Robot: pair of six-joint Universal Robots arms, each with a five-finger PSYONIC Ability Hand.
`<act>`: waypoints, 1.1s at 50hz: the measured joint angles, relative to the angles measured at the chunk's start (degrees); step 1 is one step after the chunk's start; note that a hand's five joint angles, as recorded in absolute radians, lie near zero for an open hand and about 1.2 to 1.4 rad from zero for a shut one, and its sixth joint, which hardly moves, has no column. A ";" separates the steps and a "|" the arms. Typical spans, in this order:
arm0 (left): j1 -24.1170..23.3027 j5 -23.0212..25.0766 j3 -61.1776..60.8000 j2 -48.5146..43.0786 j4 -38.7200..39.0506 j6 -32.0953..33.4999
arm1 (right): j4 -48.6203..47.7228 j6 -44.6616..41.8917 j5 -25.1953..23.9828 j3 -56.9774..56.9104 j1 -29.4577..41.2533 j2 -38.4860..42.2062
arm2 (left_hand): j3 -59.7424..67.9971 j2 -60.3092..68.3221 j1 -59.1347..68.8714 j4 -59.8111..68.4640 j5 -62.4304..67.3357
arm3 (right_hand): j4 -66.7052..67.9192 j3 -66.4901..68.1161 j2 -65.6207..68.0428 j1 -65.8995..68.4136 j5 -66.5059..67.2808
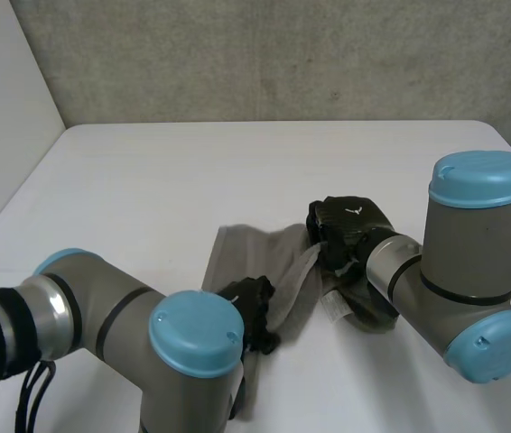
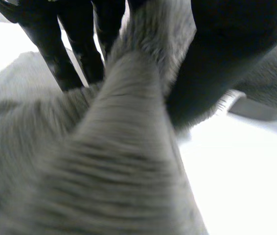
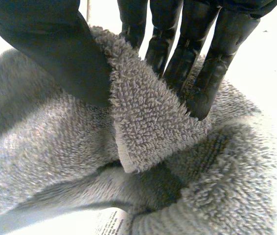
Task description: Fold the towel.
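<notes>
A grey terry towel (image 1: 257, 254) lies bunched on the white table (image 1: 237, 171) between my two hands. My left hand (image 1: 254, 308) is at the towel's near edge. In the left wrist view a raised ridge of towel (image 2: 124, 166) runs up between its fingers (image 2: 75, 54) and thumb (image 2: 226, 63), which pinch it. My right hand (image 1: 346, 225) is on the towel's right end. In the right wrist view a folded flap of towel (image 3: 146, 122) is clamped between its thumb (image 3: 50, 44) and fingers (image 3: 197, 68). A white care label (image 3: 111, 223) pokes out from under the cloth.
A grey wall (image 1: 283, 54) runs along the table's far edge, and a pale panel (image 1: 3, 108) stands at the left. Bare tabletop stretches behind and to the left of the towel. My arms' big joints (image 1: 197, 338) (image 1: 481, 262) crowd the near side.
</notes>
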 measured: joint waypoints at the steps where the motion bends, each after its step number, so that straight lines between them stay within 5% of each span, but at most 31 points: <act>1: 0.24 -1.20 -0.02 0.73 -0.01 0.24 | -0.06 -0.12 -0.01 0.02 -0.11 -0.08 | 11.76 10.43 12.11 11.93 11.87 | 0.00 0.00 0.00 0.00 0.00; 8: 3.39 -6.48 -1.15 6.65 -0.11 2.65 | 0.80 -4.29 -0.69 -0.19 -0.46 -1.11 | 17.31 16.15 14.26 17.88 16.46 | 0.00 0.00 0.00 0.00 0.00; 15: 7.74 -6.73 -4.20 13.39 -0.06 13.29 | 6.33 -18.36 -1.10 -0.04 -0.05 -2.08 | 17.97 16.64 14.63 18.37 16.71 | 0.00 0.00 0.00 0.00 0.01; 20: 10.68 -4.23 -6.81 16.00 -0.23 23.08 | 12.96 -28.64 -0.86 0.20 0.17 -2.04 | 18.11 16.75 14.63 18.42 16.72 | 0.00 0.00 0.00 0.00 0.01; 21: 12.62 -1.22 -8.71 16.76 -0.84 29.09 | 17.42 -33.42 -0.80 0.45 0.24 -1.99 | 18.16 16.75 14.63 18.45 16.72 | 0.00 0.01 0.01 0.00 0.02; 32: 15.11 9.24 -8.90 15.11 -7.26 38.80 | 20.77 -35.86 -0.99 -2.77 0.77 -0.56 | 18.34 16.92 14.68 18.62 16.75 | 0.00 0.34 0.17 0.00 0.60; 43: 15.44 11.78 16.74 8.53 -4.62 39.71 | 5.97 -35.71 5.27 -25.80 2.21 6.16 | 18.36 16.94 15.07 18.64 17.35 | 0.00 0.35 0.32 0.33 0.79; 51: 17.59 11.29 42.91 7.76 10.59 40.48 | -23.01 -39.04 10.02 -36.57 1.75 1.68 | 18.36 17.08 15.07 18.64 17.56 | 0.00 0.35 0.32 0.41 0.80; 55: 18.23 11.13 44.76 8.83 15.97 40.52 | -29.53 -39.41 9.26 -34.39 1.69 -0.58 | 18.38 17.08 15.07 18.64 17.56 | 0.00 0.35 0.32 0.41 0.80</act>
